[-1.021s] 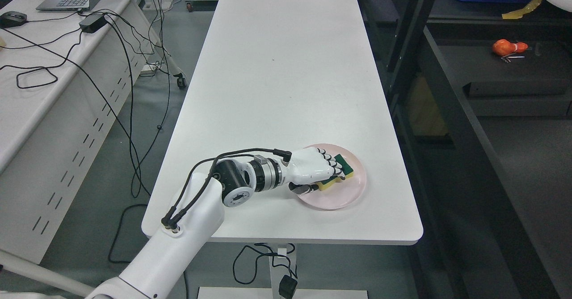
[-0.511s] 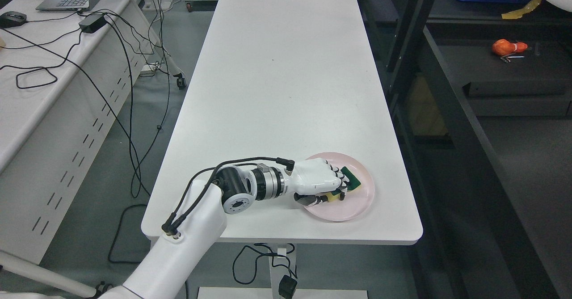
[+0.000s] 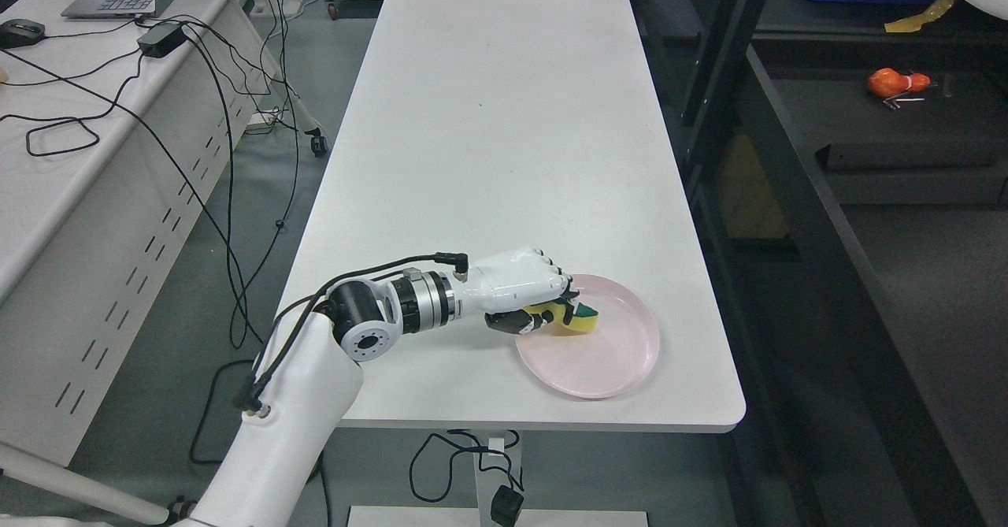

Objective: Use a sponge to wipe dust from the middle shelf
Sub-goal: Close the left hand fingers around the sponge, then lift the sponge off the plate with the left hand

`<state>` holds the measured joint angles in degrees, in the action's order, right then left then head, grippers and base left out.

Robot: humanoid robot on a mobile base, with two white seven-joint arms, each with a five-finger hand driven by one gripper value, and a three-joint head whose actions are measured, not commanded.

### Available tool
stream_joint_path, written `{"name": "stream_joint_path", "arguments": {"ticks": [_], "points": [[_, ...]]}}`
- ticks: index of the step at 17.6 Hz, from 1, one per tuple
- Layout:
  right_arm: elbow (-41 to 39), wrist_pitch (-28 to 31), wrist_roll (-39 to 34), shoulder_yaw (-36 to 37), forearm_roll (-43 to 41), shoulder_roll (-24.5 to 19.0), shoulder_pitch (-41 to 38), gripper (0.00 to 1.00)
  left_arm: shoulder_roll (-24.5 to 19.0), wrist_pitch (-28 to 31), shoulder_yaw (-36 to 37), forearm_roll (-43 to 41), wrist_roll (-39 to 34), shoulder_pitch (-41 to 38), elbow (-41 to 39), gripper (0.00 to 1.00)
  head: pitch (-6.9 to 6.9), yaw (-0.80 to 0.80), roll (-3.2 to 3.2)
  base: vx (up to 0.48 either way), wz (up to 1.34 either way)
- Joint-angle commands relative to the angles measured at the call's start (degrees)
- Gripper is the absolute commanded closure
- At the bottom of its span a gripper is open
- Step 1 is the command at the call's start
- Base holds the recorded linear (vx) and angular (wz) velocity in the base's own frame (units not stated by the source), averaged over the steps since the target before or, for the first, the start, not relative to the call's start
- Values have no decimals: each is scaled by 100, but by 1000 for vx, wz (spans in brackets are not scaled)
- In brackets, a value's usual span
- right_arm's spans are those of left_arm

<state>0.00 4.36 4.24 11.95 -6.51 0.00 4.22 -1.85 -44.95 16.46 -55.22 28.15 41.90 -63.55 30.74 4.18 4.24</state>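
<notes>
My left hand [image 3: 524, 291] curls tight around the yellow-and-green sponge [image 3: 577, 318], holding it over the left edge of the pink plate [image 3: 606, 365]. The plate sits near the front right corner of the white table [image 3: 488, 117], beside a dark shelving unit [image 3: 795, 188].

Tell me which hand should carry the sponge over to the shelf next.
Left. The left hand is already closed around the sponge, holding it over the near-left edge of the pink plate. No right arm shows in the head view, so it would probably be the slower choice.
</notes>
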Motion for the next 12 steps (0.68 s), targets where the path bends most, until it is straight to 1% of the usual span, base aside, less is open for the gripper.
{"name": "stream_joint_path", "arguments": {"ticks": [1, 3, 5, 9, 12], "points": [[-100, 4, -2, 0, 0, 100, 0, 0, -394, -5, -1207, 318, -11, -94, -1140, 100, 0, 0, 0, 0, 0], [-100, 4, -2, 0, 0, 100, 0, 0, -482, -5, -1259, 354, -11, -121, -1396, 100, 0, 0, 0, 0, 0], [-100, 4, -2, 0, 0, 100, 0, 0, -474, -5, -1330, 363, -11, -103, -1580, 100, 0, 0, 0, 0, 0], [-100, 4, -2, 0, 0, 100, 0, 0, -456, -5, -1268, 380, 24, -94, -2195, 100, 0, 0, 0, 0, 0], [-100, 4, -2, 0, 0, 100, 0, 0, -456, -5, -1338, 503, 15, -130, -2276, 100, 0, 0, 0, -6, -5]]}}
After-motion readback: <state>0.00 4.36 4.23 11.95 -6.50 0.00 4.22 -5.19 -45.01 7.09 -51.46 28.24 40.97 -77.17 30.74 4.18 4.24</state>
